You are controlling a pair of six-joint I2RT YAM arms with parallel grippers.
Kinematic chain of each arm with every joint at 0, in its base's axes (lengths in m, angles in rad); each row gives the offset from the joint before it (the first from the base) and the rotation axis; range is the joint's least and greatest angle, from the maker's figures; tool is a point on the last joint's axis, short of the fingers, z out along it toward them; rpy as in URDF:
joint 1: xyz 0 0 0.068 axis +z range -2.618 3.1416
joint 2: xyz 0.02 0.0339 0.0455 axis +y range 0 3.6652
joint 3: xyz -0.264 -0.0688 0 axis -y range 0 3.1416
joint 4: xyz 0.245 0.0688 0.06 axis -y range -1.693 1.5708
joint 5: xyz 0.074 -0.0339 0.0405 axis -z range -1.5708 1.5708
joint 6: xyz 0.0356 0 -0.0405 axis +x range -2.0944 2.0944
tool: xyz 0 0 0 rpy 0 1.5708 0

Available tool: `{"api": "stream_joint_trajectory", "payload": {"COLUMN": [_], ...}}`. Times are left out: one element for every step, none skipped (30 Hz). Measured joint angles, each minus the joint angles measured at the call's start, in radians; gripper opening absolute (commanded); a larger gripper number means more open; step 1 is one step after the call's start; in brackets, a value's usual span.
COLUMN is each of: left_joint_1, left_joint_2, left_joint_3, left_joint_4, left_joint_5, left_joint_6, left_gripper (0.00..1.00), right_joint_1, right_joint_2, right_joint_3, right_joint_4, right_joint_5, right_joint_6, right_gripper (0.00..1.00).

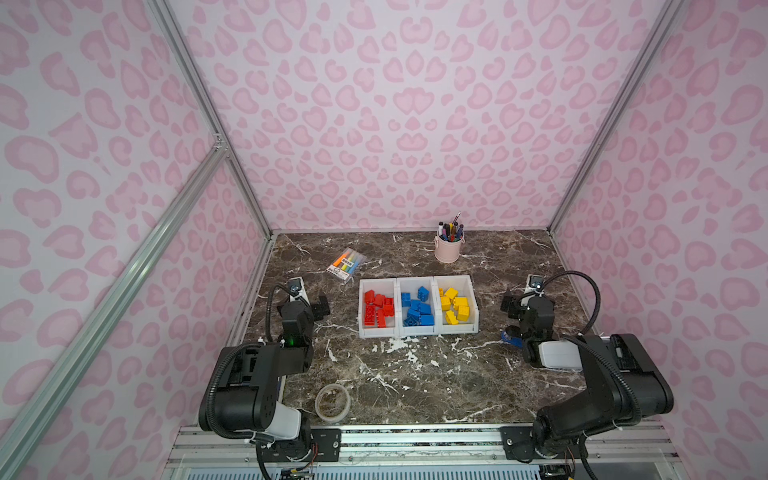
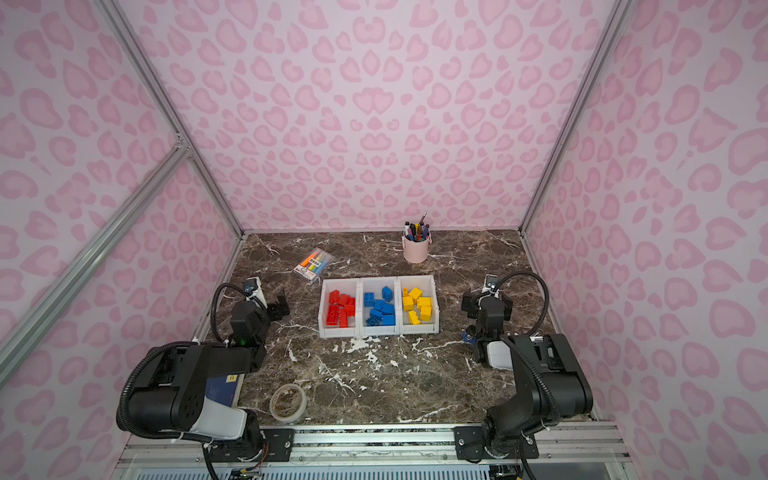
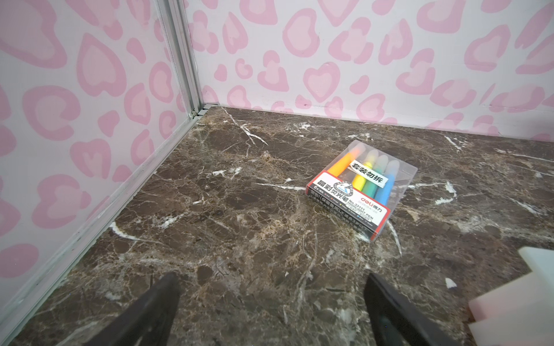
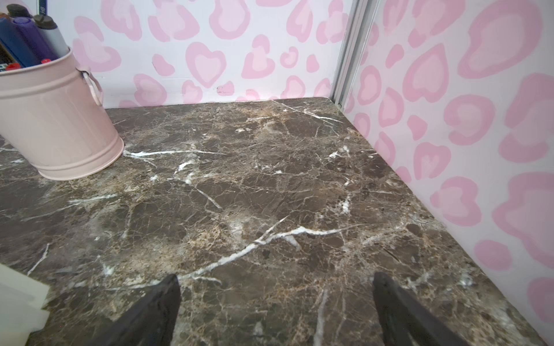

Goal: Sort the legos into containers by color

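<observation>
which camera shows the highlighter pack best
The left wrist view: the highlighter pack lies close and unblocked, label and pen colours clear. In both top views the pack is small, its label unreadable. The right wrist view does not show it.

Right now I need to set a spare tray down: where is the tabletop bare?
Widest: in front of the containers, between the tape roll and the right arm. Also between the highlighter pack and pen cup. Crowded: beside the containers, where the open left hand and right hand sit.
</observation>
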Motion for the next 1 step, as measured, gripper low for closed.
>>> {"api": "stream_joint_trajectory", "payload": {"left_joint_1": [0.0], "left_joint_2": [-0.001], "left_joint_3": [-0.001], "left_joint_4": [0.0], "left_joint_5": [0.0], "left_joint_6": [0.0], "left_gripper": [0.98], "right_joint_1": [0.0], "right_joint_2": [0.0], "right_joint_3": [0.0], "right_joint_4": [0.0], "right_joint_5": [0.0], "right_joint_6": [0.0], "right_gripper": [1.0]}}
